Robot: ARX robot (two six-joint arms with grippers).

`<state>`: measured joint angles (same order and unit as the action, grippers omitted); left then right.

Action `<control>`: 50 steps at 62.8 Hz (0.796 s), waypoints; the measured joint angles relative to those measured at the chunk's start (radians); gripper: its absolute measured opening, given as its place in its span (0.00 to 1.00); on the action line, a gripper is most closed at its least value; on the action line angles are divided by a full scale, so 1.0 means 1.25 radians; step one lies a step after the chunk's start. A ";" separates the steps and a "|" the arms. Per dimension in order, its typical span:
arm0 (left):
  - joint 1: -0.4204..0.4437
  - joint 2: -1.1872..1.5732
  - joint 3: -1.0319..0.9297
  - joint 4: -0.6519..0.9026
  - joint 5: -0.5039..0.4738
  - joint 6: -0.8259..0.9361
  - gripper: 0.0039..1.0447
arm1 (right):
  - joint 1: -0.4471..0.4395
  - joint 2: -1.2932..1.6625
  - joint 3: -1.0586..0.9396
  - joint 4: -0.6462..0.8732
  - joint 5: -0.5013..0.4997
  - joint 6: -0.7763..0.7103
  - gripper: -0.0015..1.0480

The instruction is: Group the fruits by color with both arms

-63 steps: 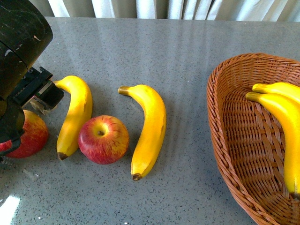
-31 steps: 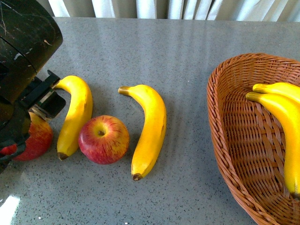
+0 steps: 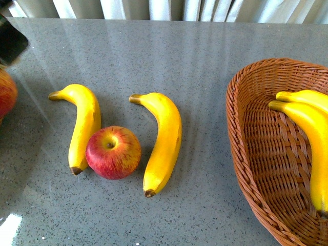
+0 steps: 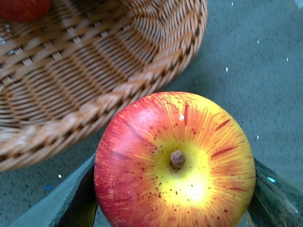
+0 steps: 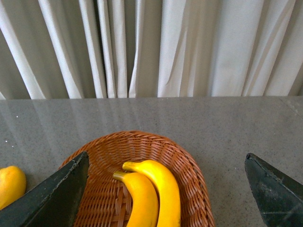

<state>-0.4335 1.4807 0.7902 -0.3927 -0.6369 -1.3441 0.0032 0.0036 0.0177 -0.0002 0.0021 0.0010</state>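
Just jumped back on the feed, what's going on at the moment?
The left gripper is shut on a red apple, holding it by the rim of a wicker basket that has something red inside. The right gripper is open and empty, facing the second basket, which holds two bananas. On the table lie the left banana, the middle banana and another apple, not yet sorted.

- The centre apple (image 3: 113, 152) is flanked by the first banana (image 3: 84, 123) at 9 o'clock and the second banana (image 3: 164, 141) at 3 o'clock.
- The paired bananas (image 3: 312, 128) are contained in the basket (image 3: 256, 148), farther toward 3 o'clock.
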 joint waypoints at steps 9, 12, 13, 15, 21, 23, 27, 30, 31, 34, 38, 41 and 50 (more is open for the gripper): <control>0.119 -0.033 -0.049 0.020 -0.030 0.055 0.68 | 0.000 0.000 0.000 0.000 0.000 0.000 0.91; 0.171 -0.033 -0.073 0.050 -0.012 0.075 0.68 | 0.000 0.000 0.000 0.000 0.000 0.000 0.91; 0.180 -0.033 -0.078 0.057 -0.007 0.081 0.68 | 0.000 0.000 0.000 0.000 0.000 0.000 0.91; 0.215 -0.030 -0.096 0.083 0.012 0.099 0.68 | 0.000 0.000 0.000 0.000 0.000 0.000 0.91; 0.268 -0.015 -0.125 0.140 0.049 0.133 0.68 | 0.000 0.000 0.000 0.000 0.000 0.000 0.91; 0.280 -0.009 -0.132 0.149 0.052 0.140 0.68 | 0.000 0.000 0.000 0.000 -0.002 0.000 0.91; 0.302 0.000 -0.146 0.154 0.060 0.149 0.68 | 0.000 0.000 0.000 0.000 -0.001 0.000 0.91; 0.317 0.008 -0.161 0.158 0.071 0.153 0.68 | 0.000 0.000 0.000 0.000 -0.001 0.000 0.91; 0.319 0.009 -0.164 0.159 0.073 0.153 0.68 | 0.000 0.000 0.000 0.000 -0.001 0.000 0.91; 0.322 0.010 -0.173 0.163 0.083 0.152 0.71 | 0.000 0.000 0.000 0.000 -0.001 0.000 0.91; 0.320 0.010 -0.176 0.164 0.088 0.152 0.84 | 0.000 0.000 0.000 0.000 -0.001 0.000 0.91; 0.315 0.008 -0.177 0.164 0.088 0.152 0.91 | 0.000 0.000 0.000 0.000 -0.001 0.000 0.91; 0.253 -0.023 -0.177 0.148 0.073 0.155 0.91 | 0.000 0.000 0.000 0.000 -0.001 0.000 0.91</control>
<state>-0.1169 1.4521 0.5694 -0.2081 -0.5461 -1.1507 0.0032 0.0036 0.0177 -0.0002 0.0010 0.0010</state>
